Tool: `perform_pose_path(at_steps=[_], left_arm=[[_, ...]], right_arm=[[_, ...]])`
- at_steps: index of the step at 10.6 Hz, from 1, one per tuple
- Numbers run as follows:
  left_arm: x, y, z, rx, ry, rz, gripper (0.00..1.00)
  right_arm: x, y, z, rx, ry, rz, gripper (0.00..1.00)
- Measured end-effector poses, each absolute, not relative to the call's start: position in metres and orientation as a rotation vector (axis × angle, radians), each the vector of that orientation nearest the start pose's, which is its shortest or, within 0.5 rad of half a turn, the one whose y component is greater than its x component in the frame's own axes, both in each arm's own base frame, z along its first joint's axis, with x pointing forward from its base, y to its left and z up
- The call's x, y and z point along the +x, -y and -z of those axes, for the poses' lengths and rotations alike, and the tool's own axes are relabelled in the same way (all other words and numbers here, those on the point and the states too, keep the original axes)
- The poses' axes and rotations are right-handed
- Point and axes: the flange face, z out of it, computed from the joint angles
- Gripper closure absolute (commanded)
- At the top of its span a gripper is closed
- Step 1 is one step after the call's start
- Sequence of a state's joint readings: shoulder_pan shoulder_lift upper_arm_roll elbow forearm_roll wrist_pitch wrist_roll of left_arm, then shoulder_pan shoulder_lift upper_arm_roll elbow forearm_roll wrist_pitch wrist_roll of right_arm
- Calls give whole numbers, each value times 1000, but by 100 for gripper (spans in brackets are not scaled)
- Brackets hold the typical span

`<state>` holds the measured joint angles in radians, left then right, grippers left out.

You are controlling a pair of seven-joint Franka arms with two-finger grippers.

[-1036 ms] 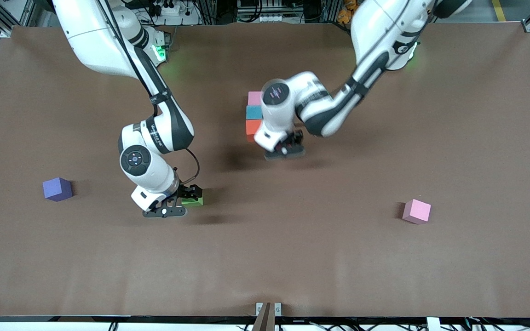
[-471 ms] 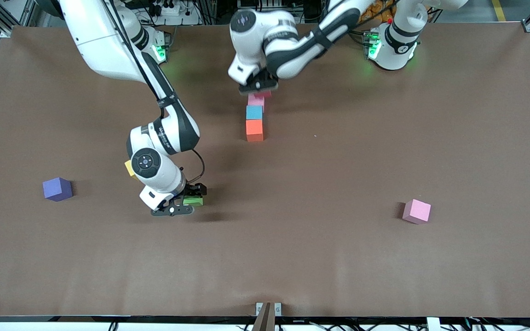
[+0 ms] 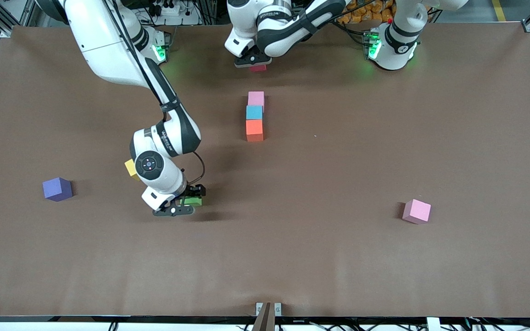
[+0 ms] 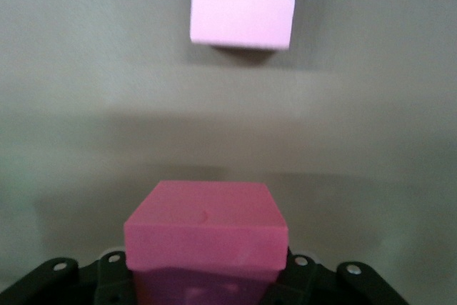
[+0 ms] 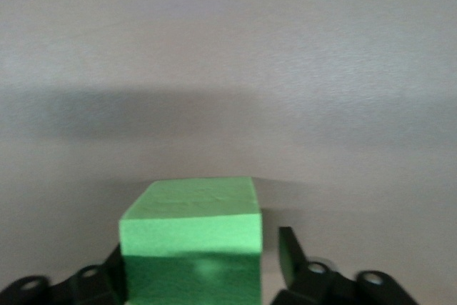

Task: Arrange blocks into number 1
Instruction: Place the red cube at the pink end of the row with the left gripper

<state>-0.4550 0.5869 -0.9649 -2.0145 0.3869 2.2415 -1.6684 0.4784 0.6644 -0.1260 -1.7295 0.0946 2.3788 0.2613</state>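
A column of three blocks lies mid-table: pink (image 3: 256,98), light blue (image 3: 254,112) and orange (image 3: 254,130), touching. My left gripper (image 3: 252,61) is shut on a red block (image 3: 258,68) (image 4: 206,226), held off the column's pink end with a clear gap to the pink block (image 4: 243,3). My right gripper (image 3: 186,203) is down at the table, open, its fingers (image 5: 289,251) straddling the green block (image 3: 193,201) (image 5: 191,226). One finger stands a little apart from the block's side. A second pink block (image 3: 416,211) lies alone toward the left arm's end.
A purple cube (image 3: 57,189) sits toward the right arm's end of the table. A yellow cube (image 3: 130,168) peeks out beside the right arm's wrist. The brown table (image 3: 338,257) spreads wide in front of the blocks.
The left arm has carried the red block from beside the orange block, past the column, to off its pink end. The right arm shifted slightly, uncovering the yellow cube.
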Motion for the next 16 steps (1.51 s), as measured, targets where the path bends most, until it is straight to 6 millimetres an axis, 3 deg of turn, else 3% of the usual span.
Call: perform_pose_path(at_steps=[3, 6, 9, 16], left_arm=[[104, 575, -247, -3083, 54, -330, 100], [127, 569, -219, -3071, 102, -296, 100], [142, 567, -191, -3096, 111, -215, 100], [158, 576, -185, -3126, 47, -135, 100]], right_arm=[[627, -232, -202, -3143, 31, -5, 41], [628, -235, -209, -3131, 17, 7, 41], [626, -228, -240, -3123, -1, 14, 42], [614, -232, -258, -3111, -88, 17, 42]])
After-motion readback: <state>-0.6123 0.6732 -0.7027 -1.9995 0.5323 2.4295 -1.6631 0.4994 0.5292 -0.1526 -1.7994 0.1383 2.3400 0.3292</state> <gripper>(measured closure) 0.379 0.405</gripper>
